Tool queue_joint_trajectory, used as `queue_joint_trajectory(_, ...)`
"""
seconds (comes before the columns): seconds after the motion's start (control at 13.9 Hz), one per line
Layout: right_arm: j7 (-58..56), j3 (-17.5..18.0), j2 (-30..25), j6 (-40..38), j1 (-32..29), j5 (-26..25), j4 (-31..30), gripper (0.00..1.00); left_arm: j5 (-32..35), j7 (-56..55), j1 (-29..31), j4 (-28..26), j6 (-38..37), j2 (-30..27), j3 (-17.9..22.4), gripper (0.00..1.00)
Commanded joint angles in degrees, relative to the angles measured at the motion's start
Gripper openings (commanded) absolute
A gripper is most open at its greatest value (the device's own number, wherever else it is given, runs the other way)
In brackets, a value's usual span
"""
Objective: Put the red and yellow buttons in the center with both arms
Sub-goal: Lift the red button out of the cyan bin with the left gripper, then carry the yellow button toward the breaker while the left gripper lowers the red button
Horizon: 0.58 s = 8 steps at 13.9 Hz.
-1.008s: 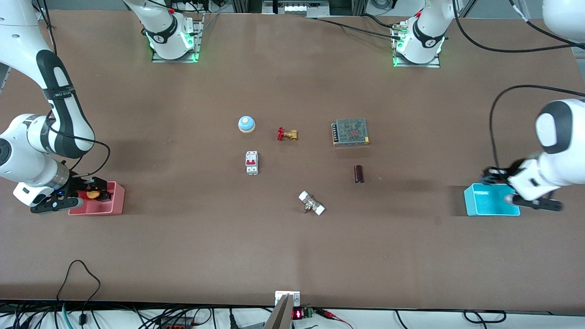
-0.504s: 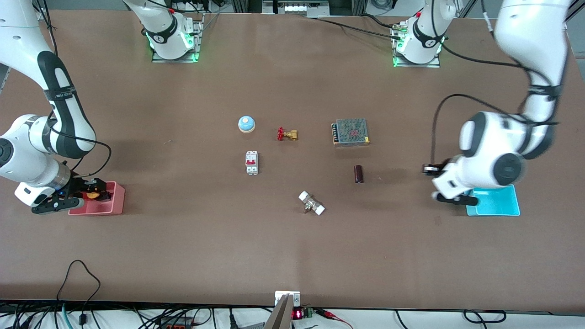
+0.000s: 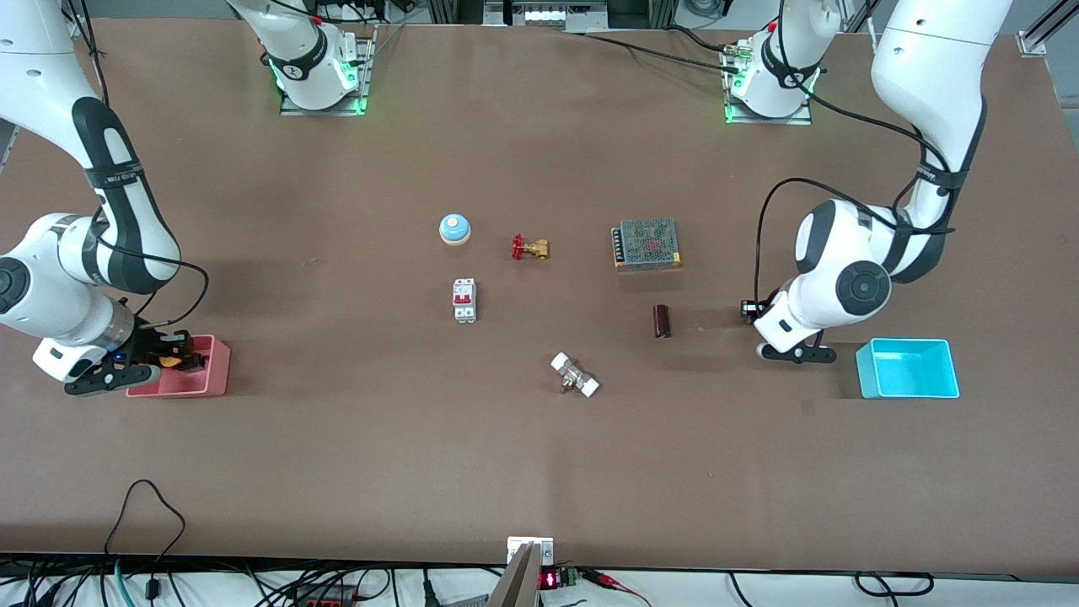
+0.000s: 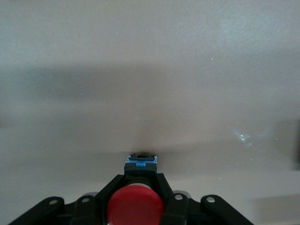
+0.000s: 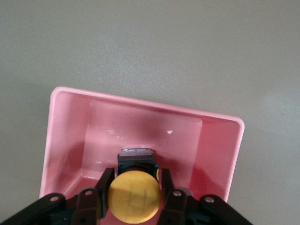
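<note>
My left gripper (image 3: 748, 310) is shut on the red button (image 4: 135, 206) by its black body, and holds it over bare brown tabletop (image 3: 716, 396) between a dark cylinder and a blue tray. The red cap shows only in the left wrist view, between the fingers (image 4: 165, 187). My right gripper (image 3: 173, 358) is closing on the yellow button (image 5: 134, 194) in the pink tray (image 5: 70, 122) at the right arm's end of the table. The yellow cap (image 3: 171, 362) also shows in the front view, in the pink tray (image 3: 215, 371).
Mid-table stand a blue dome bell (image 3: 454, 228), a white breaker (image 3: 464, 300), a red-handled brass valve (image 3: 529, 247), a meshed power supply (image 3: 647, 243), a dark cylinder (image 3: 662, 321) and a white-ended fitting (image 3: 575, 374). The blue tray (image 3: 908, 368) holds nothing.
The left arm has swung from over the blue tray toward the table's middle, carrying the red button. The right gripper has stayed over the pink tray and is closing on the yellow button.
</note>
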Motion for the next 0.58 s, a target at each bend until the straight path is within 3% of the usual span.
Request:
queue_joint_trajectory(0.0,-1.4,0.7,-0.1,0.8,-0.5,-0.8,-0.3,0.38,0.3,-0.6,-0.2,-4.8,5.6,-1.2,0.3,0.1)
queue_joint_trajectory(0.29,-1.5,0.7,-0.1,0.7,-0.5,-0.8,-0.2,0.35,0.3,-0.6,-0.2,-5.5,6.9,-0.9,0.3,0.12)
queue_joint_trajectory(0.5,-3.7,1.0,-4.0,-2.9,-0.4,-0.7,0.1,0.35,0.3,-0.6,-0.2,-5.5,6.9,-1.0,0.3,0.12)
